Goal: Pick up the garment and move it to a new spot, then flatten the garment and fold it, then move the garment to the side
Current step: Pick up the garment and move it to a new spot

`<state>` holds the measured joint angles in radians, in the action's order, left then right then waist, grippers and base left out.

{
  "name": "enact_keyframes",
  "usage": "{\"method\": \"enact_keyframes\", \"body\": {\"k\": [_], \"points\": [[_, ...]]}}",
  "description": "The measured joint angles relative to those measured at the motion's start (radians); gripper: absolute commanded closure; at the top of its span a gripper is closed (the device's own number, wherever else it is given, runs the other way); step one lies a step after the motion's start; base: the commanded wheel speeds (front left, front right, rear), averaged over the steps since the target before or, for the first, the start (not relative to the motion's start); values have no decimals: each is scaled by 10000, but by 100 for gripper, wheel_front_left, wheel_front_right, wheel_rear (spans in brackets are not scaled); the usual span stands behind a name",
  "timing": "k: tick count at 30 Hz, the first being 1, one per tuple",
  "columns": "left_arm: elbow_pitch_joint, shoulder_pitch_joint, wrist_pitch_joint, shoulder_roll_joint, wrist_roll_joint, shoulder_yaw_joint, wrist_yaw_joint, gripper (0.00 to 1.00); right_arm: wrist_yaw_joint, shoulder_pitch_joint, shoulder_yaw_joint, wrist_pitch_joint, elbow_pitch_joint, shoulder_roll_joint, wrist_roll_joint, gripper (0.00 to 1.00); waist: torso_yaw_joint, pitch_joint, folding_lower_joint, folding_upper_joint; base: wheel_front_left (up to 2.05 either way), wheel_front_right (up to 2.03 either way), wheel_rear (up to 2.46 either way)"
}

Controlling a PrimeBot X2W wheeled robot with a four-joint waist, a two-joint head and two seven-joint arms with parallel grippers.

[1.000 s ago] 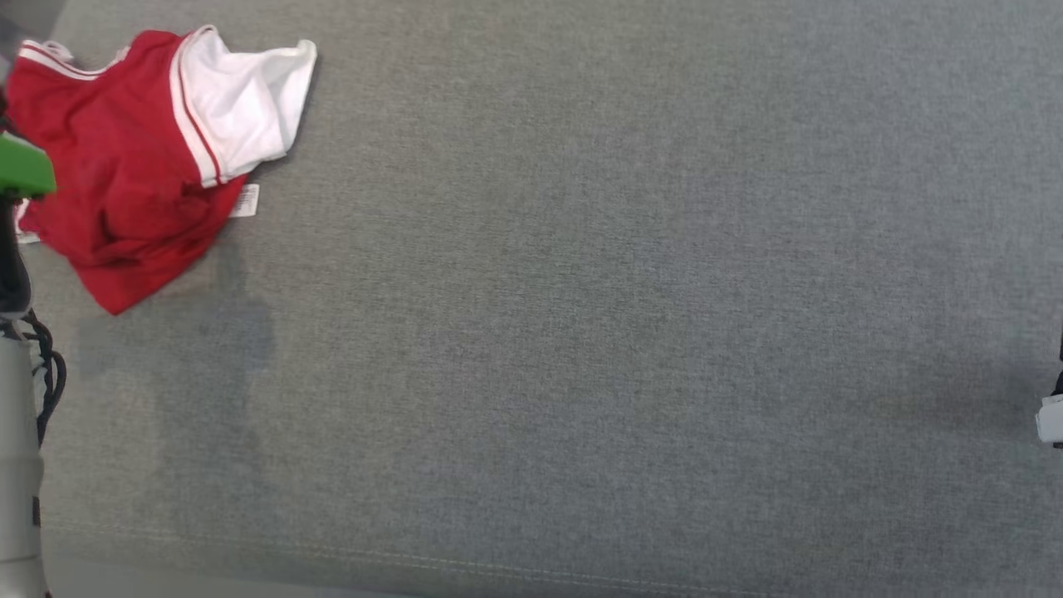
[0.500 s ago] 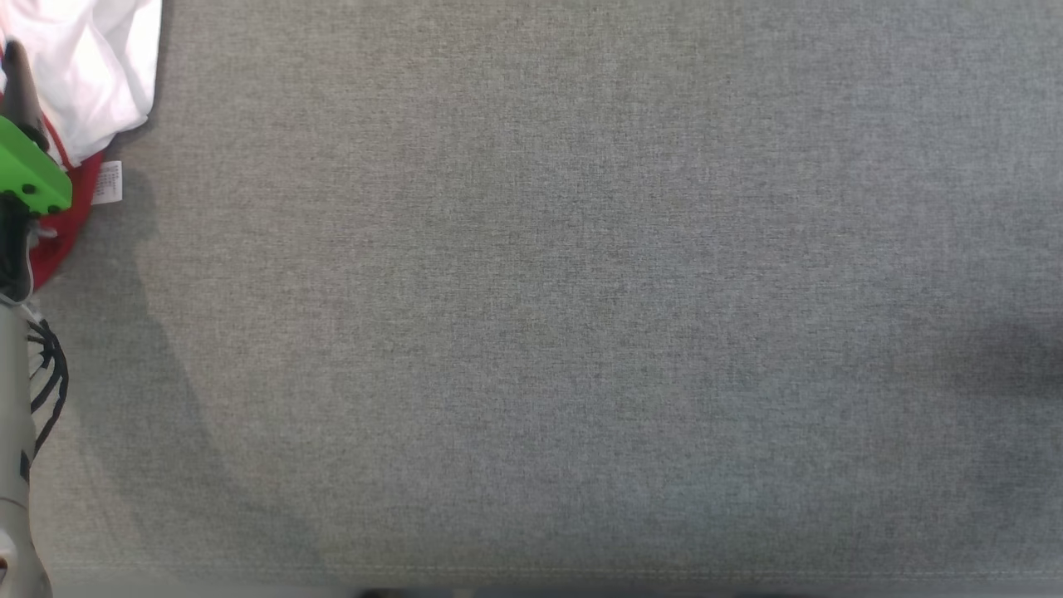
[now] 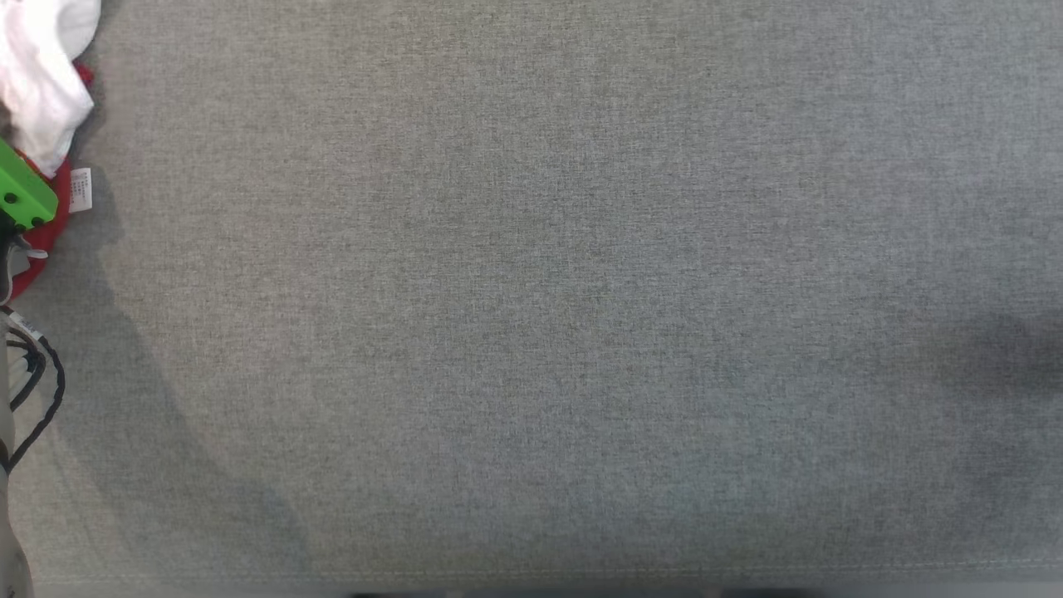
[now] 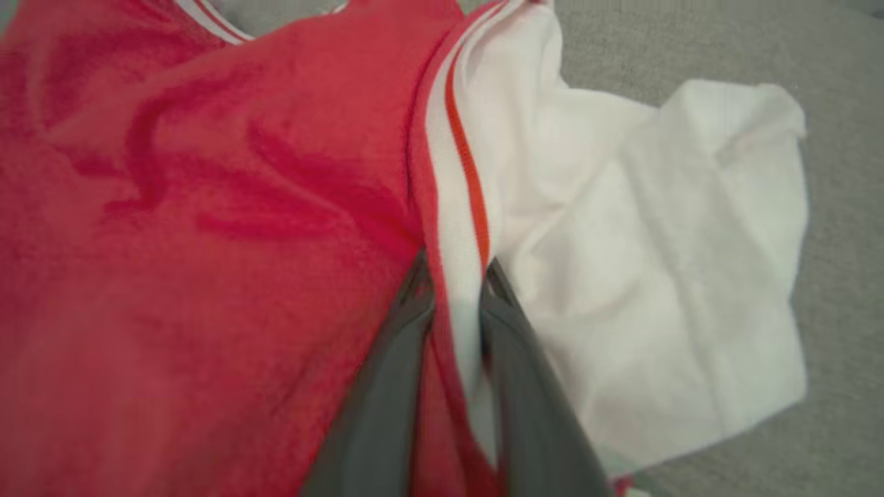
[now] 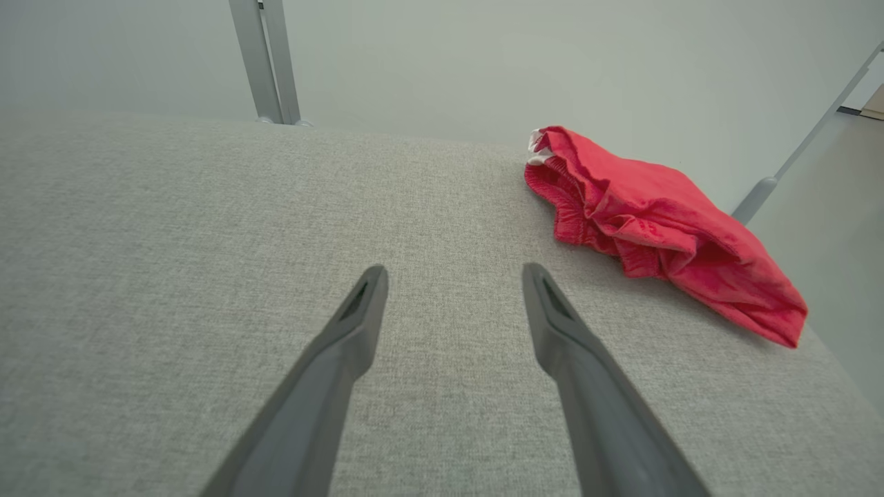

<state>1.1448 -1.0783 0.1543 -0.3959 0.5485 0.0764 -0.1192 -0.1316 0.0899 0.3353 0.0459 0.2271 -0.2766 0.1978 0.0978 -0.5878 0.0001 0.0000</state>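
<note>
The garment (image 4: 207,228) is red with a white panel (image 4: 656,262) and a red-striped white seam. In the left wrist view my left gripper (image 4: 456,266) is shut on that seam, cloth bunched between the two dark fingers. At the left edge of the head view, the garment's white part (image 3: 37,91) and a red strip (image 3: 51,228) show beside my left wrist's green piece (image 3: 23,195). In the right wrist view my right gripper (image 5: 452,276) is open over the bare grey fabric surface (image 5: 207,228), holding nothing.
A white label (image 3: 80,189) sticks out from the garment. A crumpled red cloth (image 5: 656,228) lies near the surface's far right edge in the right wrist view, with metal legs (image 5: 266,62) and a pale wall behind. The grey surface (image 3: 540,316) spreads wide.
The head camera has moved, so the garment and left wrist now sit at the picture's left edge. The white part looks more bunched and drawn up than before.
</note>
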Motion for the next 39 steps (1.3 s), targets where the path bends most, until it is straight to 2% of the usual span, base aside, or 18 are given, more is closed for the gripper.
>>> {"method": "enact_keyframes", "body": {"k": [5, 10, 18, 24, 31, 39], "points": [[121, -24, -1018, -25, -56, 90, -35, 100, 0, 127, -104, 109, -228, 73, 0, 0, -10, 138, 0, 0, 0, 0, 0], [109, -251, -1956, -295, -253, 311, -48, 100, 0, 222, -428, 353, -642, 222, 10, 0, -46, 493, 0, 0, 0, 0, 0], [-476, -787, -2886, -476, -234, 581, -96, 100, 0, 290, -970, 817, -1532, 696, 40, 0, -197, 1374, 0, 0, 0, 0, 0], [-1620, -1070, -2949, -401, -221, 1327, -98, 100, 0, 333, -1346, 1285, -2328, 1110, 144, 0, -445, 2153, -2, 0, 0, 0, 0], [-3818, -1487, -2646, -211, -221, 2414, -98, 100, 2, 409, -1682, 1707, -3108, 1559, 265, 0, -1121, 2839, -2, 0, 0, 0, 0], [-6125, -1599, -1931, 717, -203, 3350, -98, 100, 2, 697, -2203, 2034, -3799, 1990, 458, 0, -2262, 3319, -2, 0, 0, 0, 0]]}}
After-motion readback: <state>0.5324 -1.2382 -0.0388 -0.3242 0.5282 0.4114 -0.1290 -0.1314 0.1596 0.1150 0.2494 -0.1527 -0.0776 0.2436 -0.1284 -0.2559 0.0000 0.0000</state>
